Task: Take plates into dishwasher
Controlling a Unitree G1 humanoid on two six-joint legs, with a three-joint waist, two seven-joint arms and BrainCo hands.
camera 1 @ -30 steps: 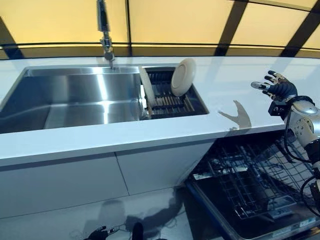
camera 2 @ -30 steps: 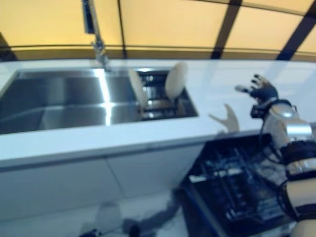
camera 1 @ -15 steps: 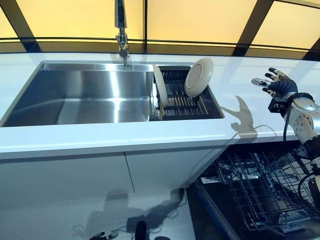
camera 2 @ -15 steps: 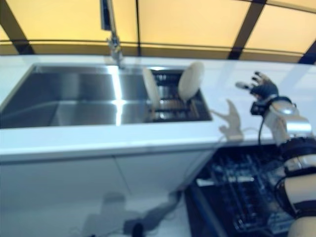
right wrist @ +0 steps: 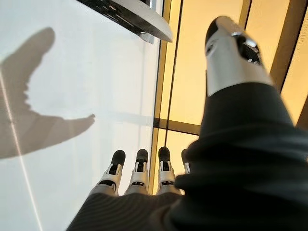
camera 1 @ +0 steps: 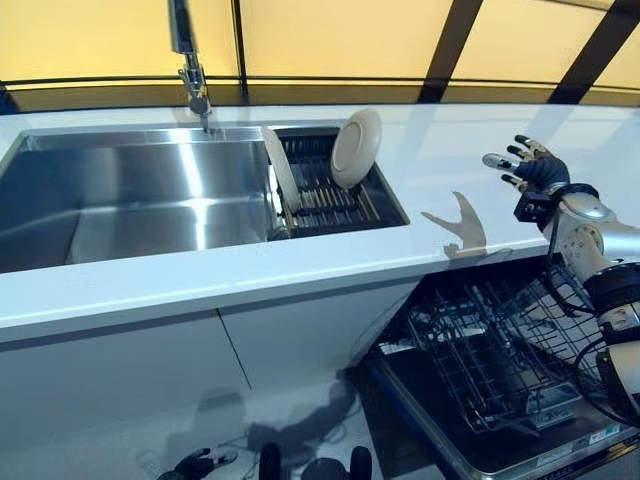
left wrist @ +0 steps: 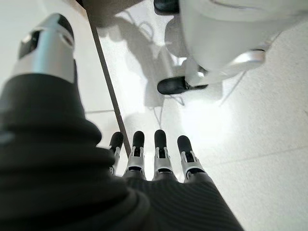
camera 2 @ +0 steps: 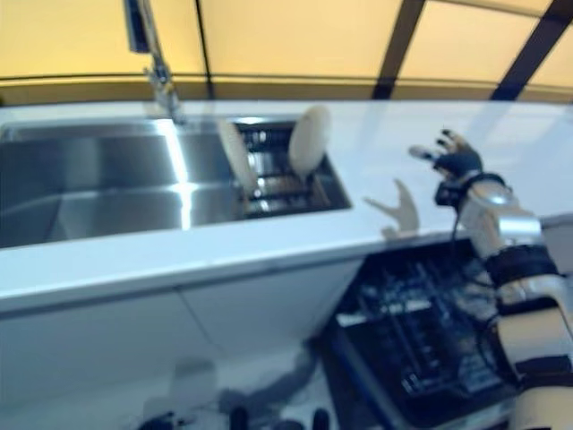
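Two cream plates stand in a dark rack (camera 1: 325, 205) at the right end of the sink. One plate (camera 1: 356, 148) leans against the rack's far right side, showing its face. The other plate (camera 1: 281, 168) stands edge-on at the rack's left side. My right hand (camera 1: 530, 168) hovers open above the white counter, well to the right of the plates, holding nothing; its straight fingers (right wrist: 139, 175) show over the counter in the right wrist view. My left hand (left wrist: 159, 159) hangs open down by the floor. The open dishwasher's wire rack (camera 1: 490, 350) lies below the counter's right part.
A steel sink basin (camera 1: 120, 200) with a tall faucet (camera 1: 185, 50) fills the counter's left. The white counter (camera 1: 430, 170) runs between the rack and my right hand. White cabinet fronts (camera 1: 150, 380) stand under the sink. The dishwasher's door (camera 1: 470, 450) juts out low at the right.
The whole picture has shifted as the head camera moved. My right hand stays raised and open over the counter. The plates have not moved in the rack.
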